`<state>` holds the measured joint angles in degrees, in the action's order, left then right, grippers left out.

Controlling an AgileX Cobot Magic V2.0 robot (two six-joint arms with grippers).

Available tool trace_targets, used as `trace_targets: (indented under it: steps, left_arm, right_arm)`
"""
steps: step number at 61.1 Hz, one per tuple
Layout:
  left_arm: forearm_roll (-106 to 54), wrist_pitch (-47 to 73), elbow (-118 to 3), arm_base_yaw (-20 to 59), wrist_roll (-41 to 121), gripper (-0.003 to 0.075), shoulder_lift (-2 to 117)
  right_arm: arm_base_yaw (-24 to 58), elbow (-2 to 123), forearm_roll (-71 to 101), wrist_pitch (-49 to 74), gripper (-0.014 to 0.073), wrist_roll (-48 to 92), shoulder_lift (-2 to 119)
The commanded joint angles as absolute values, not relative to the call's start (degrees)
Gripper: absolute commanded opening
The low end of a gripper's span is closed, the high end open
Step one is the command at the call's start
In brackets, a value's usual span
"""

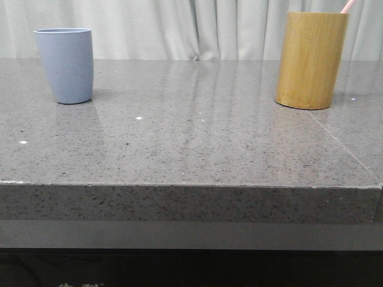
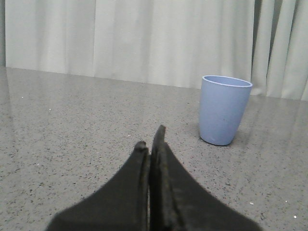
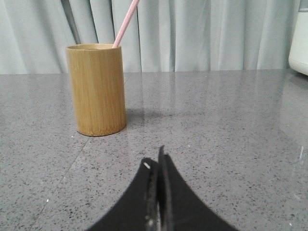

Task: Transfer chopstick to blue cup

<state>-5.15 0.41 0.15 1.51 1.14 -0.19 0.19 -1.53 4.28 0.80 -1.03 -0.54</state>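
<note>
Our pink chopstick [image 3: 126, 22] leans in the bamboo holder [image 3: 97, 89], far from the blue cup [image 1: 64, 64]. It looks light, stiff and slippery; we should pinch its top. Both grippers' fingers [image 2: 155, 159] [image 3: 160, 168] are closed, empty.

A speckled grey stone tabletop [image 1: 197, 137] fills the lower frame; pale pleated curtains [image 1: 179, 27] hang across the top.

Both the left gripper [image 2: 151, 144] and right gripper [image 3: 155, 161] have matte black, tapering, pointed jaws.
</note>
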Motion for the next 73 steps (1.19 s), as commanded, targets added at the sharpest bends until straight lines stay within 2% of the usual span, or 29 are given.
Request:
trace_targets:
  steps: [1, 54, 73]
  left_arm:
    - [-5.56, -3.81, 0.98, 1.5, 0.72, -0.0019, -1.56]
    - [-5.56, -7.09, 0.74, 1.5, 0.72, -0.0019, -1.56]
    - [-5.31, -0.38, -11.55, 1.5, 0.83, -0.0019, -0.8]
  right_arm:
    - [-0.04, -1.29, 3.46, -3.59, -0.0068, -0.87, -1.79]
    - [-0.04, -0.96, 3.46, -5.57, -0.0068, -0.87, -1.79]
    - [-0.04, 9.79, 2.99, 5.24, -0.0068, -0.87, -1.66]
